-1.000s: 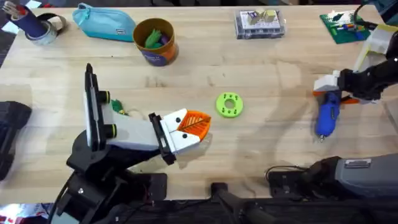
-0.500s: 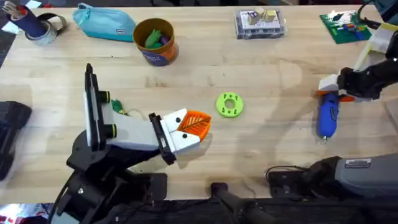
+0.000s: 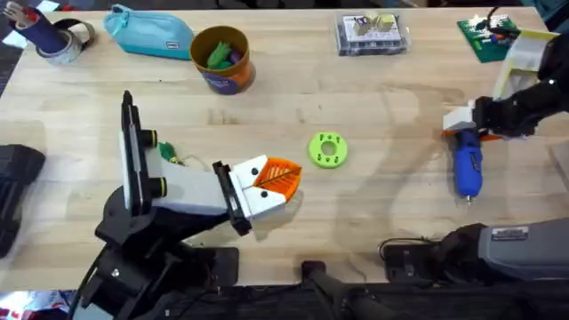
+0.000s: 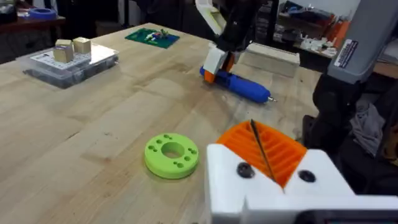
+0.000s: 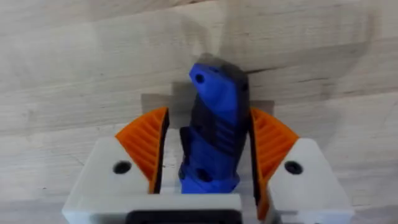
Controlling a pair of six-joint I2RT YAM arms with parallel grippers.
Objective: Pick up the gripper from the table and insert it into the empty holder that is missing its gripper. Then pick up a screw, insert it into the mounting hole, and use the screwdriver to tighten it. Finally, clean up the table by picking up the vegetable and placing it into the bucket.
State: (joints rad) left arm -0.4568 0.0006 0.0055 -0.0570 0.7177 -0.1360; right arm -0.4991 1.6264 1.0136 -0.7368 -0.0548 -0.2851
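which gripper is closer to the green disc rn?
Left. The left gripper sits just beside the green disc, on the left-base side. The right gripper is across the table, fingers around the screwdriver.

Overhead looks down; only the right wrist view sits close on the screwdriver (image 3: 468, 166).

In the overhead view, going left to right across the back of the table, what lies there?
Tape roll → teal zip pouch → bucket with the vegetable in it → clear plastic box → green toy-brick baseplate.
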